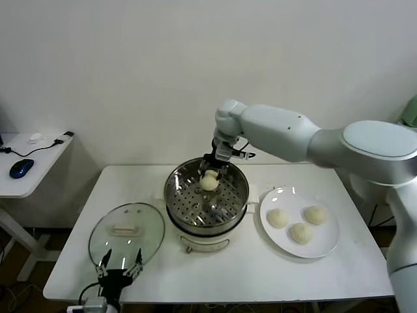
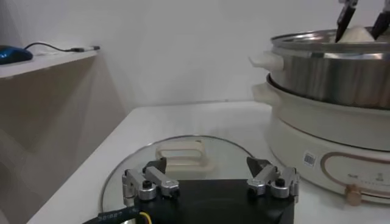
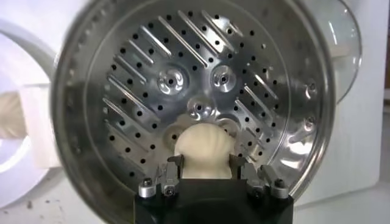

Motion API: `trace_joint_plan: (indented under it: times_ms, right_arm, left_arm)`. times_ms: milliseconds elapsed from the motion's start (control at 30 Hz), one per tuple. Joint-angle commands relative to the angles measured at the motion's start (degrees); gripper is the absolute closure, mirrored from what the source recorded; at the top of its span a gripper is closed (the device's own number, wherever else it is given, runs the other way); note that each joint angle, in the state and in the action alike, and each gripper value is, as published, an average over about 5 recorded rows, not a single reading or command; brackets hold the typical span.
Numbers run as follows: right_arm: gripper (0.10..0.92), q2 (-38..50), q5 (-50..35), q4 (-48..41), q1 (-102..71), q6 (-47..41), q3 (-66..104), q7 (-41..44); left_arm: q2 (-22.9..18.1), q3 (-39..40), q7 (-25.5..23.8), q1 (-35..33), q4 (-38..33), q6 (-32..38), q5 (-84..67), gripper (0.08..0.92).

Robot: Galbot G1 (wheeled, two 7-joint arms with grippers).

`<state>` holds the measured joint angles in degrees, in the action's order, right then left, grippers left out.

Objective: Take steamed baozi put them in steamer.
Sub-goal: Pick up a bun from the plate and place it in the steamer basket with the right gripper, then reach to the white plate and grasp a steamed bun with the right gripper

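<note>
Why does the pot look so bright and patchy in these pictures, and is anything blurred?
Head view: the steamer rim catches room light, and the glass lid shows pale reflections. Right wrist view: the perforated tray mirrors light in bright patches, and the baozi between the fingers looks slightly soft. Left wrist view: the near fingers are sharp; the blue mouse is hazy.
</note>
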<state>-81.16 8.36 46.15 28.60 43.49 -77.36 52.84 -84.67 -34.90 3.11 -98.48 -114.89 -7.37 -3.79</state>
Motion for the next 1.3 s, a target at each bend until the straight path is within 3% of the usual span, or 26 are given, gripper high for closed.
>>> trace_joint_plan:
  times_ms: [33, 333, 567, 667, 867, 1067, 1167, 1300]
  right_arm:
    - [0.479, -3.01, 5.73, -8.9, -4.3, 4.16, 2.82, -2.78]
    - [0.261, -1.52, -4.0, -4.29, -0.16, 4.3, 1.1, -1.92]
    - [0.204, 10.0, -37.54, 14.84, 19.03, -8.33, -15.83, 7.11]
    - [0.203, 17.06, -44.78, 20.5, 26.81, -18.07, -24.86, 8.27]
    - [0.203, 28.98, -44.6, 27.22, 36.51, -35.26, -37.27, 8.11]
    - [0.202, 38.6, -49.27, 42.19, 39.83, -51.86, -47.98, 2.62]
    - [0.203, 42.3, -50.4, 45.75, 34.78, -57.92, -45.81, -1.38]
    - [0.203, 44.67, -47.97, 44.14, 23.2, -62.96, -37.05, -5.46]
  left_arm:
    - [-0.1, 0.01, 0.21, 0.4, 0.48, 0.04, -0.13, 0.177]
    - [-0.13, 0.0, 0.3, 0.55, 0.51, 0.0, -0.27, 0.177]
    - [-0.36, 0.45, 0.26, 0.31, -0.05, 0.05, -0.11, 0.177]
    - [-0.65, 0.78, 0.2, 0.3, -0.32, 0.05, -0.07, 0.177]
    - [-0.58, 1.15, 0.13, 0.11, -0.68, 0.18, -0.1, 0.177]
    - [-0.2, 0.96, 0.21, -0.2, -0.67, 0.41, -0.41, 0.177]
    - [-0.19, 0.93, 0.24, -0.32, -0.73, 0.5, -0.53, 0.177]
    - [-0.26, 0.94, 0.21, -0.44, -0.91, 0.45, -0.53, 0.177]
